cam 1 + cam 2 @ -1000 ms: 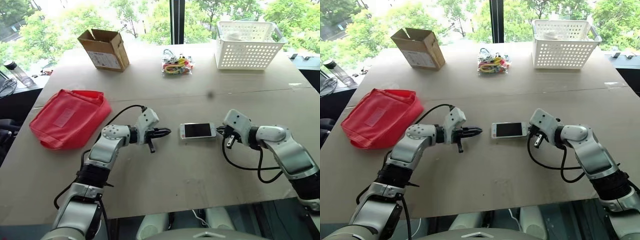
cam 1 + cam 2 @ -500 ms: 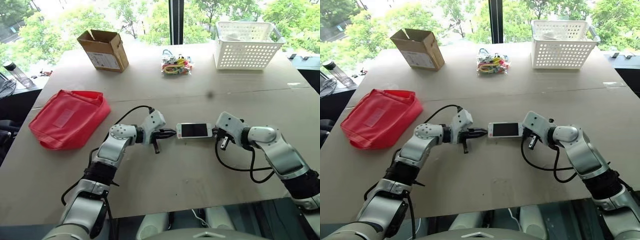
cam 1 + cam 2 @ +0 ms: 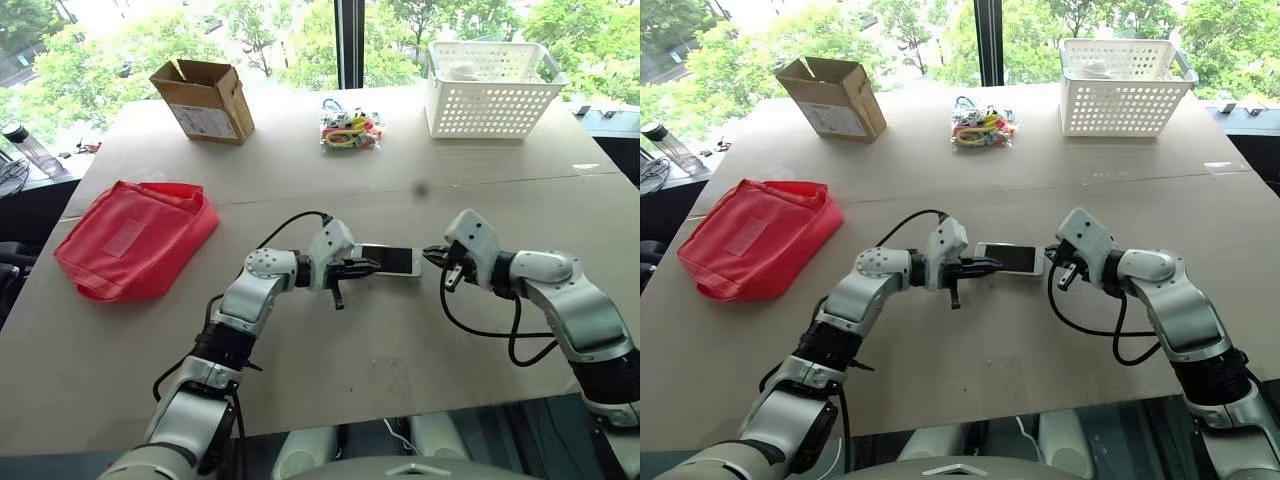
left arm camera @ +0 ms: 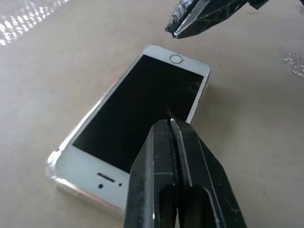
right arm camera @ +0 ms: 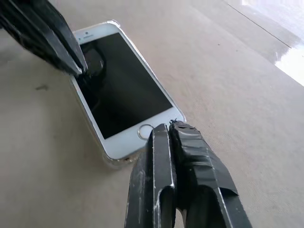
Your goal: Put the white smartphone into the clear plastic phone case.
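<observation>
Lying flat at the centre of the frame on the broad tan table (image 3: 400, 350), the white smartphone (image 3: 390, 260) with its black glass screen faces up, seated in the clear plastic phone case (image 4: 56, 167), whose transparent rim shows around the phone's corners and edges. The left gripper (image 3: 367, 267), its two black fingers pressed together and holding nothing, reaches in from the left of centre, its tip over the left end of the screen; the left wrist view shows the closed tip just above the glass, and contact cannot be told. The right gripper (image 3: 432, 257), fingers likewise pressed together and empty, points in from the right, its tip just beside the phone's home-button end. At middle left of the frame a flattened red fabric bag (image 3: 135, 235) lies well apart from the phone. Farther back, an open brown cardboard box (image 3: 203, 98) stands at upper left, a small clear packet of coloured items (image 3: 349, 130) rests at upper centre, and a white perforated plastic basket (image 3: 493, 90) stands at upper right. Green trees (image 3: 120, 40) show through the window beyond the table's far edge.
</observation>
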